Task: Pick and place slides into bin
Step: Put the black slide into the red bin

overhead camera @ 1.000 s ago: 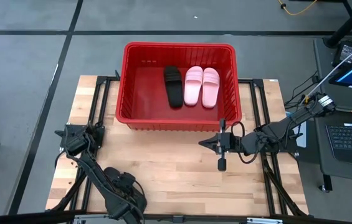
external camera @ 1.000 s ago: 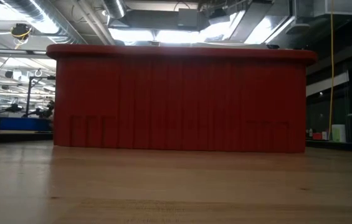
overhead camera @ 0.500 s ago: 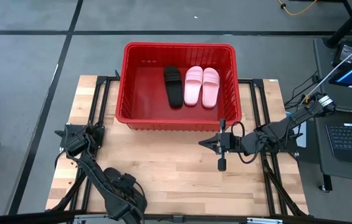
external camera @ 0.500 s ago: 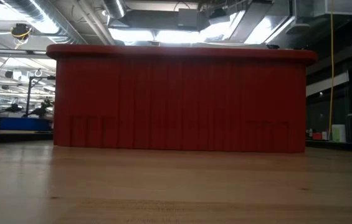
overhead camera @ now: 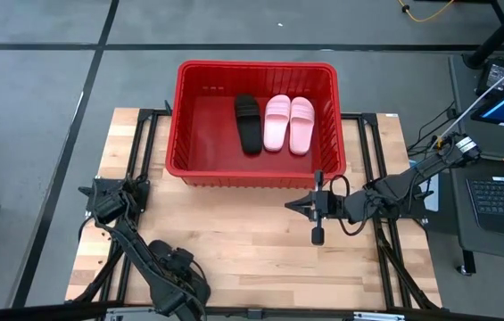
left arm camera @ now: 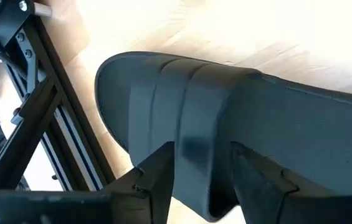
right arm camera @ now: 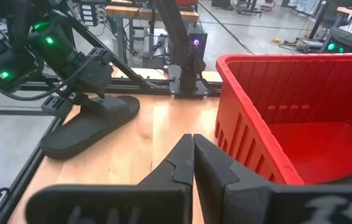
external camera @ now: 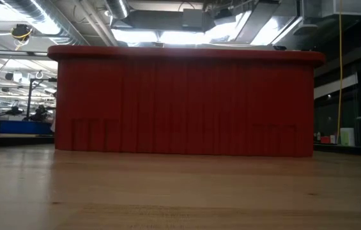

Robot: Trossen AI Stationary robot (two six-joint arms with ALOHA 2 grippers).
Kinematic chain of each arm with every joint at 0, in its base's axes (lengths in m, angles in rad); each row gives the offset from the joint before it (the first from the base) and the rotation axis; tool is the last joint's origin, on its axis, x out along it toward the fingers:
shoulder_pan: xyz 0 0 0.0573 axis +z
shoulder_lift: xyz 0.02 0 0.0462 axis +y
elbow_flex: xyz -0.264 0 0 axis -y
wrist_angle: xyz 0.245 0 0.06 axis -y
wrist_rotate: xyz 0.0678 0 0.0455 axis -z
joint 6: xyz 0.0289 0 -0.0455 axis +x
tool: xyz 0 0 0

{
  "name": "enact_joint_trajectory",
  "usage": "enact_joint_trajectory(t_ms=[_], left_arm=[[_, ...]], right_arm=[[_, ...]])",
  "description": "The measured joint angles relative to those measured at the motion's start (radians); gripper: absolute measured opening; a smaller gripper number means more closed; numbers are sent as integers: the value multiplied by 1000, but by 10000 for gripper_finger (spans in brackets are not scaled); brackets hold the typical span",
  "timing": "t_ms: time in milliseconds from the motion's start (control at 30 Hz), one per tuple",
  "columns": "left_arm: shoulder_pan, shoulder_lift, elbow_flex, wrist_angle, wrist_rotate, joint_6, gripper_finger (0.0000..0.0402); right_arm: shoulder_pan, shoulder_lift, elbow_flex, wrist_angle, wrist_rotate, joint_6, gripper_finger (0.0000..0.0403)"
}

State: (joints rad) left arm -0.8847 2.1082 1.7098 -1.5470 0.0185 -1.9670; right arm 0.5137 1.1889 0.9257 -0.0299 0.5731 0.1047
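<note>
High view: red bin [overhead camera: 200, 125] set at tabletop [overhead camera: 252, 250] far edge; one black slide [overhead camera: 248, 122] and pink pair [overhead camera: 288, 123] laid inside, side by side. Left pincer [overhead camera: 183, 283] seen at near edge, right pincer [overhead camera: 317, 223] near bin front wall.

Low view: only bin wall shown.

Left wrist view: fingers [left arm camera: 158, 180] spread astride strap of second black slide [left arm camera: 238, 118] (lying on tabletop).

Right wrist view: right fingers [right arm camera: 179, 163] pressed together, nothing held.

No text, label, brand, number or sign can be read anywhere, neither on the things nor in the room behind.
</note>
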Motion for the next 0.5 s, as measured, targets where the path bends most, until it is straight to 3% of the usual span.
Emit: enact_joint_trajectory(t_ms=[500], left_arm=[[-4, 0, -52, 9, 29, -9, 141]], right_arm=[[0, 0, 0, 0, 0, -1, 13]])
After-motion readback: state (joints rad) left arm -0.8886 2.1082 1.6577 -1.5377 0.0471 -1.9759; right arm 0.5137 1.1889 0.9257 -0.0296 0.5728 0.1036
